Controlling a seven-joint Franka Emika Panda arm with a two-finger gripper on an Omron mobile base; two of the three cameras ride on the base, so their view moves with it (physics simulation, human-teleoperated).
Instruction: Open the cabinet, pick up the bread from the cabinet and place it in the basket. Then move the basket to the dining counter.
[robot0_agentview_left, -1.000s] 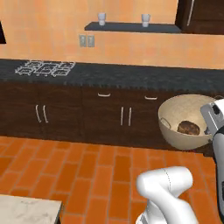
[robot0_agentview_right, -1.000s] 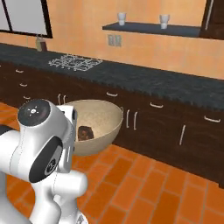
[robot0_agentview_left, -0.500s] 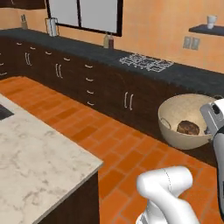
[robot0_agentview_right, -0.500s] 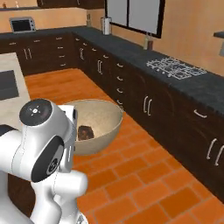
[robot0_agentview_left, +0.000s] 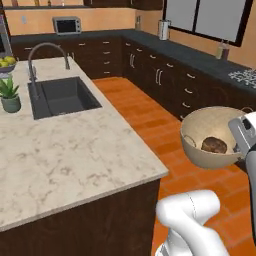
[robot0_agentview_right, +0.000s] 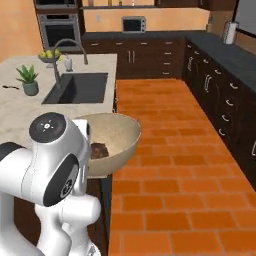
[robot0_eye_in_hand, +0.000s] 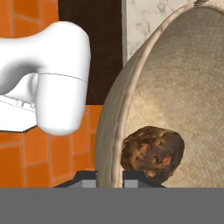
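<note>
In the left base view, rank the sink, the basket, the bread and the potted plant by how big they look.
Largest to smallest as they look:
1. basket, which sits nearer the camera
2. sink
3. potted plant
4. bread, close to the plant, so unsure

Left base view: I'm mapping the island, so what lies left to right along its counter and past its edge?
Potted plant → faucet → sink → basket holding the bread.

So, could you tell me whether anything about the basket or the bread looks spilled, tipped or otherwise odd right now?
Nothing stands out. The basket is held in the air beside the dining counter, rim pinched in the gripper, and sits roughly level. The bread lies inside at the bottom, unspilled.
</note>
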